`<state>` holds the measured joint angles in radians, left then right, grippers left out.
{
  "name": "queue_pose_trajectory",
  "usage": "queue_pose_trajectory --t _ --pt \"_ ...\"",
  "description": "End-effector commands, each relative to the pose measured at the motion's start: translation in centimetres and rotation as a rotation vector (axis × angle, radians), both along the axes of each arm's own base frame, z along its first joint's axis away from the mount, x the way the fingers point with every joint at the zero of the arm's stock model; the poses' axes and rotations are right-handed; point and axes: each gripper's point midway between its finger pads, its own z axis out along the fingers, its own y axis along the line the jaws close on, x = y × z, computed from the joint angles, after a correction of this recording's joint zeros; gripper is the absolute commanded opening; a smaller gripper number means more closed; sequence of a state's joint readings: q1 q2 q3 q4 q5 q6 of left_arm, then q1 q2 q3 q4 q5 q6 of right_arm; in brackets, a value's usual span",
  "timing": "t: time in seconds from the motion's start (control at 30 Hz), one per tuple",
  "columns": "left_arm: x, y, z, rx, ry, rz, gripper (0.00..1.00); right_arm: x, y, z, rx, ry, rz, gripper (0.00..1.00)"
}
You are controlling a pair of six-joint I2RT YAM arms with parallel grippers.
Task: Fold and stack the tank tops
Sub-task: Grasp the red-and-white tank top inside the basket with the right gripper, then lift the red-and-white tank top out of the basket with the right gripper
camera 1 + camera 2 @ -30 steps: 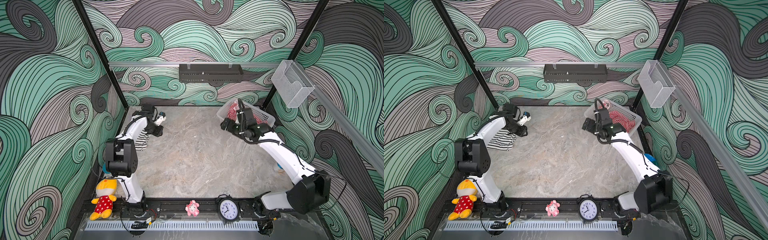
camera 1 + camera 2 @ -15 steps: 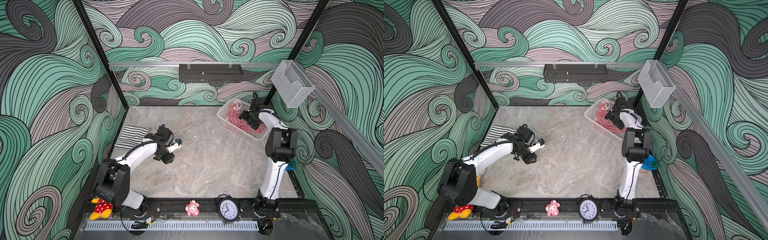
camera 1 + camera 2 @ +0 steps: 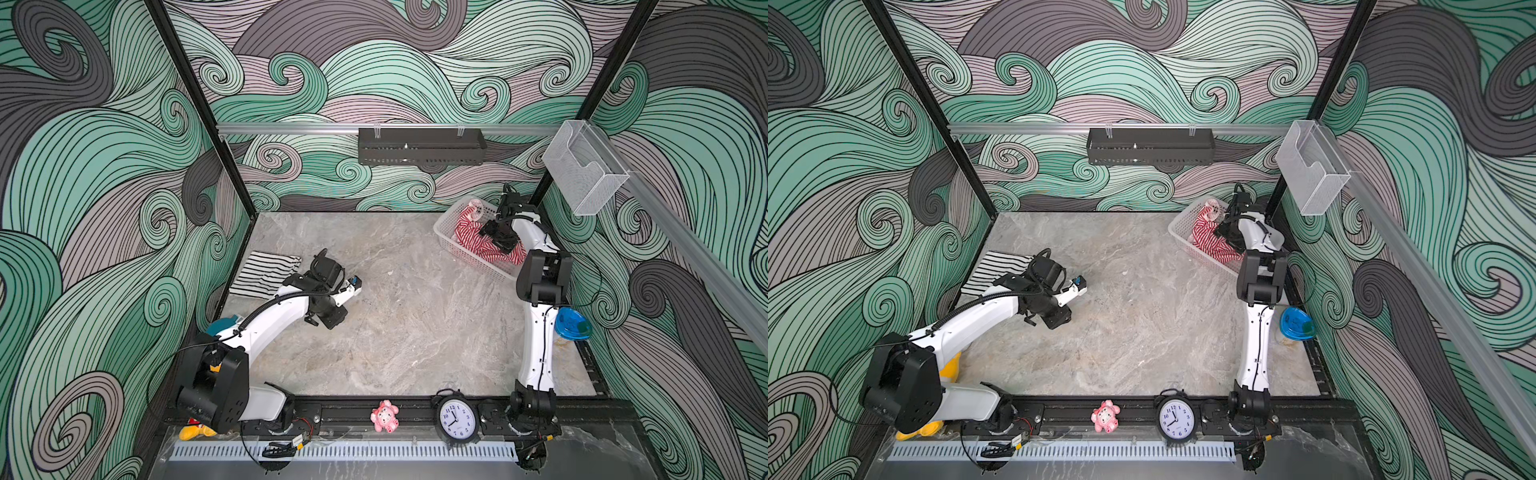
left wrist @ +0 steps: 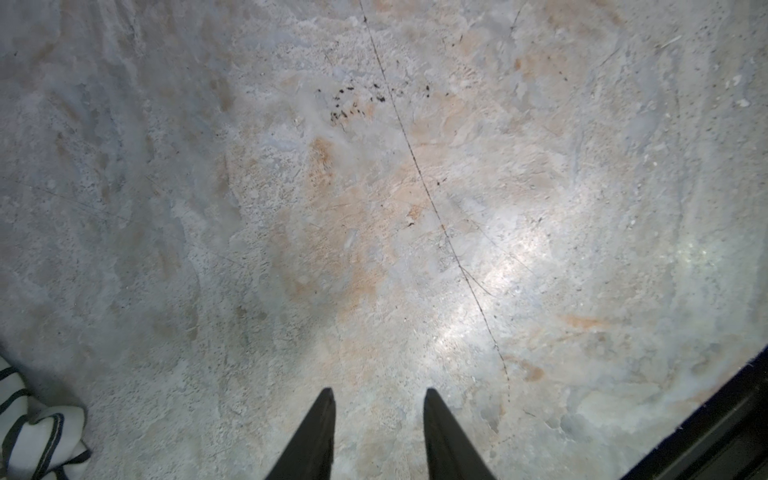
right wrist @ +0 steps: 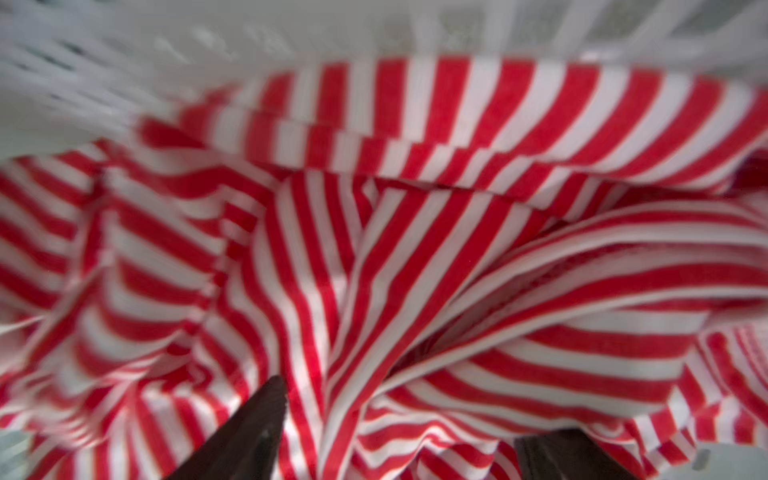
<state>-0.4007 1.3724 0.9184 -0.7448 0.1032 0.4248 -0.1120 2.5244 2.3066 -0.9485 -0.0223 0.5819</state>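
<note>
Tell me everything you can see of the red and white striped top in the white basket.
The red-and-white striped top is soft, knit-looking cloth with thin stripes, crumpled in loose folds, not folded. It lies inside the white plastic mesh basket at the back right, a pale-edged loop reaching the far rim. The right gripper sits on it, jaws open, a ridge of cloth between them.

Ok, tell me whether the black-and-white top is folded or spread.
Folded: the black-and-white top lies as a compact rectangle, edges doubled over.
</note>
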Motion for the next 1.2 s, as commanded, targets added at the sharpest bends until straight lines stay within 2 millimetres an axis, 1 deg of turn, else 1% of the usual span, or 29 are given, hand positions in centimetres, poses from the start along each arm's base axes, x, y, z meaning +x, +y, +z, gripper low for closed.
queue_pose_trajectory --t 0.0,0.03,0.07,0.1,0.13,0.17,0.2,0.23,0.27,0.33,0.4,0.5,0.57,0.6,0.63,0.67,0.73,0.77,0.87,0.97,1.07,1.13,1.17 --pt "0.5 0.0 0.1 0.011 -0.017 0.013 0.39 -2.0 0.1 -0.8 -0.013 0.086 0.005 0.79" --pt "0.5 -0.1 0.1 0.008 -0.018 0.013 0.39 -2.0 0.2 -0.5 -0.015 0.083 0.01 0.77" --pt "0.5 -0.1 0.2 0.004 -0.02 0.012 0.39 -2.2 0.5 -0.4 -0.014 0.083 0.02 0.72" --pt "0.5 -0.2 0.2 0.003 -0.02 0.012 0.39 -2.2 0.7 -0.1 -0.01 0.078 0.029 0.61" --pt "0.6 -0.2 0.2 0.002 -0.022 0.013 0.39 -2.2 0.9 0.2 -0.004 0.073 0.036 0.43" --pt "0.6 -0.2 0.2 0.005 -0.023 0.015 0.39 -2.2 1.3 0.7 0.006 0.065 0.044 0.18" --pt "0.7 -0.1 0.3 0.006 -0.026 0.017 0.39 -2.2 1.6 1.3 0.018 0.053 0.053 0.01" --pt "0.8 -0.1 0.3 0.007 -0.029 0.019 0.39 -2.1 2.0 2.1 0.025 0.037 0.059 0.0" --pt "0.8 -0.1 0.3 0.008 -0.03 0.02 0.39 -2.0 2.3 3.4 0.024 0.014 0.071 0.0" --pt "0.9 -0.1 0.4 0.006 -0.032 0.023 0.39 -1.9 3.1 6.5 0.003 -0.041 0.095 0.0" --pt "0.9 -0.1 0.4 0.006 -0.035 0.027 0.39 -1.9 4.1 10.3 -0.007 -0.115 0.12 0.0" --pt "1.2 0.0 0.4 0.009 -0.044 0.036 0.39 -2.7 5.4 17.4 -0.012 -0.252 0.137 0.0" --pt "1.4 0.0 0.5 0.011 -0.052 0.045 0.39 -3.9 6.4 22.9 -0.009 -0.361 0.143 0.0" --pt "1.5 0.0 0.5 0.013 -0.052 0.047 0.39 -4.5 6.9 25.1 -0.004 -0.407 0.149 0.0" --pt "1.6 0.0 0.5 0.014 -0.055 0.05 0.39 -5.4 7.4 28.0 -0.002 -0.468 0.157 0.0" --pt "1.6 0.0 0.5 0.015 -0.055 0.051 0.38 -6.5 8.1 30.6 -0.003 -0.523 0.173 0.0" --pt "1.7 0.1 0.5 0.018 -0.061 0.057 0.38 -8.7 9.6 35.0 -0.015 -0.612 0.21 0.0" --pt "1.8 0.2 0.5 0.021 -0.064 0.063 0.38 -10.2 10.5 37.0 -0.027 -0.65 0.234 0.0" --pt "2.1 0.5 0.6 0.029 -0.084 0.082 0.38 -14.1 13.2 41.7 -0.037 -0.745 0.304 0.0" --pt "2.2 0.6 0.7 0.033 -0.096 0.089 0.38 -18.1 15.7 45.3 -0.033 -0.836 0.368 0.0" --pt "2.3 0.7 0.7 0.038 -0.105 0.098 0.38 -21.5 18.2 47.8 0.0 -0.907 0.438 0.0" --pt "2.7 1.1 0.7 0.055 -0.12 0.112 0.38 -22.8 19.8 48.3 0.03 -0.923 0.48 0.0" --pt "2.9 1.4 0.7 0.067 -0.129 0.122 0.38 -23.1 20.7 48.2 0.048 -0.918 0.502 0.0"
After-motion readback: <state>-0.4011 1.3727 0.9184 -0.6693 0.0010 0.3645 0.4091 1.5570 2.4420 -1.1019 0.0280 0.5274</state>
